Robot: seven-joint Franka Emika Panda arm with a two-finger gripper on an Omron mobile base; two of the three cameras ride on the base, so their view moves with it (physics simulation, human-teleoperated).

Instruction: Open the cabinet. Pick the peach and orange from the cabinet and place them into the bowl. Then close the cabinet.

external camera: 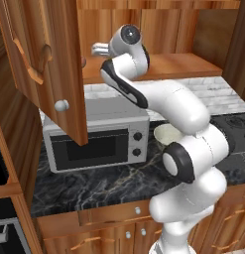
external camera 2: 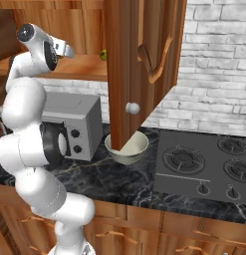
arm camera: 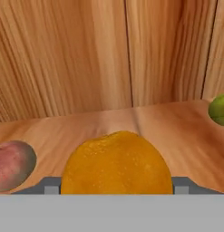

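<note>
Inside a simulated kitchen, the white arm (external camera: 168,99) rises from its base, bends at the elbow above the dark marble surface (external camera: 94,183) and stretches its wrist up and forward into the open cabinet (external camera: 49,59), whose two reddish-brown doors stand swung out toward the cameras. From the left base view the hand reaches onto the cabinet shelf (external camera: 183,64), just behind the edge of the left door; from the right base view the wrist points rightward toward the shelf interior. Seen along the hand, the orange (arm camera: 117,163) sits close up between the jaws, whose grey tips flank it on either side; whether they are pressing on the fruit or merely bracketing it cannot be told. To the left of the orange on the same wooden shelf lies the peach (arm camera: 12,164), pinkish and dull, a short gap away. Far to the right of that view, a small green-yellow fruit (arm camera: 218,109) rests near the back wall of the cabinet; it also peeks out beside the right door in the right base view. Down below, the pale cream-green bowl (external camera 2: 126,147) stands on the surface between the grey microwave (external camera 2: 74,124) and the black stovetop (external camera 2: 204,164), partly hidden behind the hanging right door. Low wooden drawers (external camera: 119,218) run beneath the surface.
</note>
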